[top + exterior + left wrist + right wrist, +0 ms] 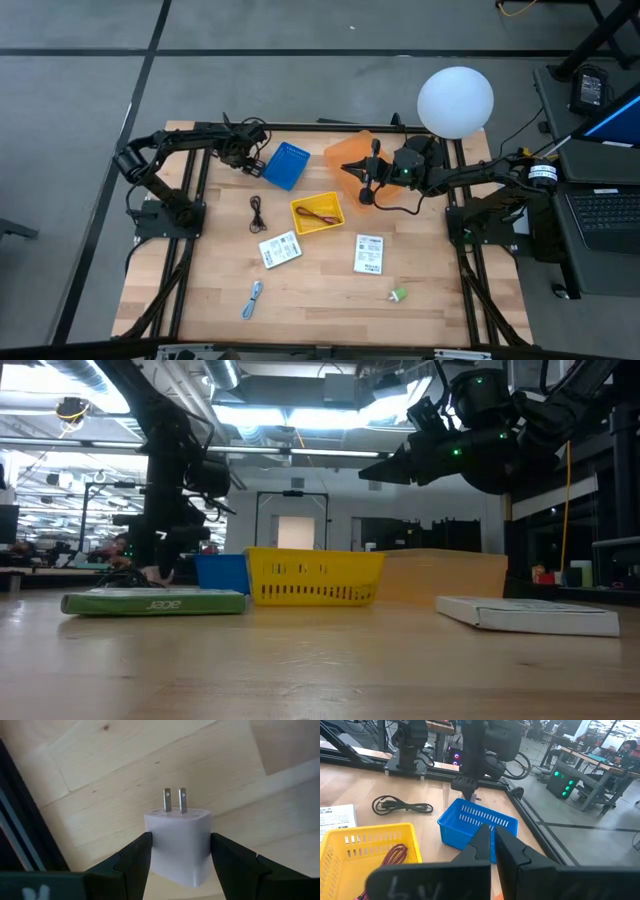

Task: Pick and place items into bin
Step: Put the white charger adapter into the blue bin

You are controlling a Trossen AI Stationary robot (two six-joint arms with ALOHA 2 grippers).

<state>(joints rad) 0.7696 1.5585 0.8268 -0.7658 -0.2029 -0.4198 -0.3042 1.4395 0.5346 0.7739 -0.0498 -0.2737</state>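
Observation:
My left gripper [180, 840] is shut on a white wall-charger plug [177, 835], raised over the table by the far left edge of the blue bin [285, 165]. My right gripper [492, 845] is shut and empty, hovering by the orange bin [350, 152]. The dark-red cord [320, 213] lies in the yellow bin [300, 220]. The black cord [257, 212], two white packets [280, 249] [369, 254], the green piece [398, 295] and the blue-silver piece [252, 298] lie flat on the table. No pink block shows. My left gripper pinches the white plug by its two opposite side faces [155, 845], one finger [135, 860] on each side. The metal prongs [173, 800] point away from the gripper, past the fingertips. The plug is lifted clear of the wooden table.
Blue, orange and yellow bins stand in a cluster at the table's middle and far side. A white globe lamp [455, 100] stands at the far right corner. Black frame rails run along the left and right table edges. Bare wood lies along the near edge.

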